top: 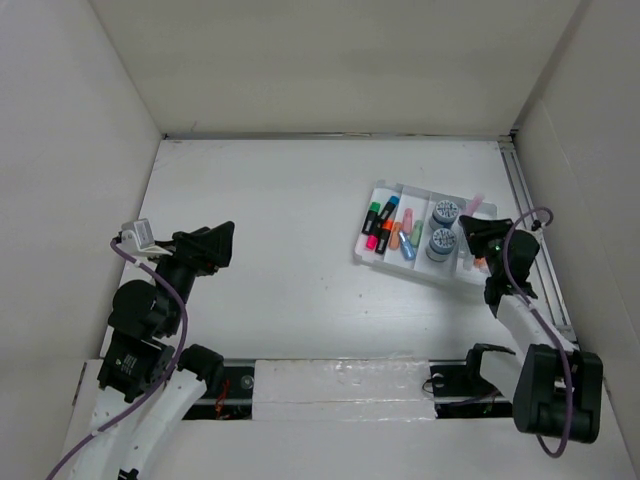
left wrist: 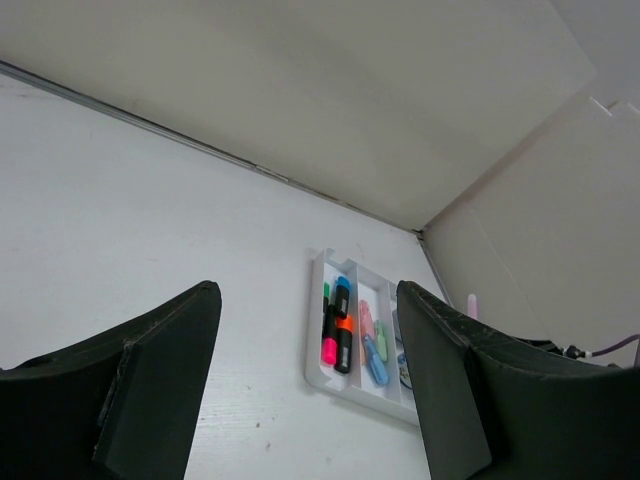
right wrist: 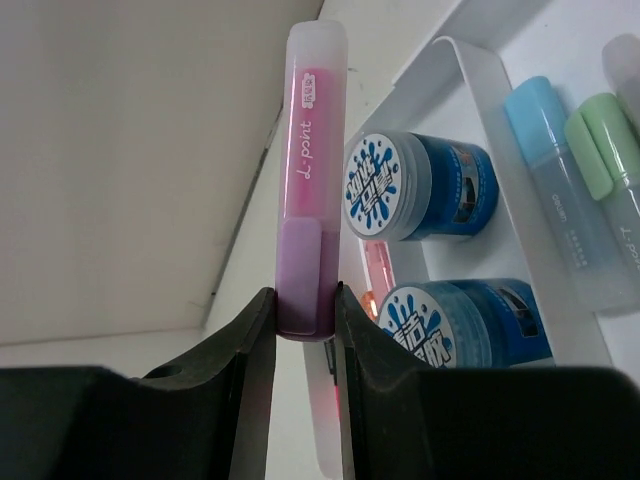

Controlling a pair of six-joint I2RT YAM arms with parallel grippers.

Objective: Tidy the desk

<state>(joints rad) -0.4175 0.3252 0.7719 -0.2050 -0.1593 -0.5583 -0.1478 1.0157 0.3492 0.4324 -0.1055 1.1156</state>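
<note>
The desk [top: 270,210] is a large white tabletop. My right gripper [top: 484,232] is shut on a pink-and-purple highlighter [right wrist: 311,170], holding it upright over the right end of the white compartmented tray [top: 361,254]. In the right wrist view the gripper [right wrist: 305,318] pinches the pen's purple end, beside two blue round pots [right wrist: 420,185]. The pen's tip shows in the top view [top: 476,203]. My left gripper [top: 222,243] is open and empty above the desk's left side, well away from the tray [left wrist: 313,352].
The tray holds several highlighters [top: 384,226], pastel pens [top: 410,243] and two blue pots [top: 445,212]. White panels wall the desk on three sides. A metal rail [top: 527,195] runs along the right edge. A white strip [top: 330,380] lies at the near edge.
</note>
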